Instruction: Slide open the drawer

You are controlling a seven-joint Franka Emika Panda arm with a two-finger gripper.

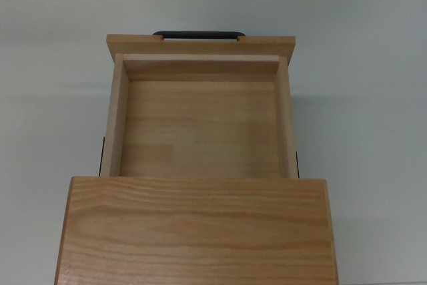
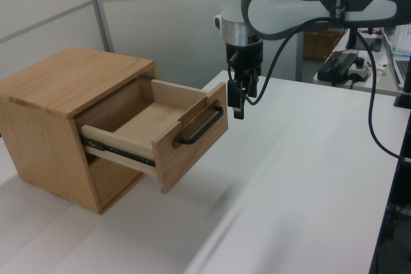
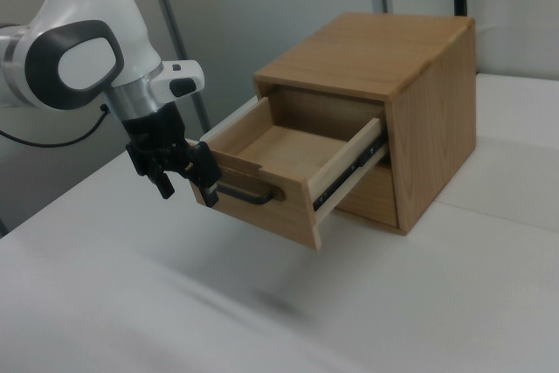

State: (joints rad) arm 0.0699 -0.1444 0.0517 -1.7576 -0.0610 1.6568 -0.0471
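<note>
Drawer out on its runners, pincer off the handle

The arm's black two-finger pincer (image 2: 241, 102) hangs well out in front of and above the thin black metal bar handle (image 2: 200, 126), off its far end in the left view, clamped on nothing; its fingers look a little apart in the right view, though I cannot tell this firmly. Right behind that handle is the light wooden box-shaped drawer (image 1: 200, 125), drawn well out of the grained wooden cabinet (image 2: 61, 88) with its pale floor bare, so I judge the slide all but done. To finish well, any last pull should run straight along the black side runners (image 2: 119, 152), away from the cabinet, without lifting or twisting the front panel; then draw the pincer clear above the white counter (image 2: 302, 178), not sideways into the handle
</note>
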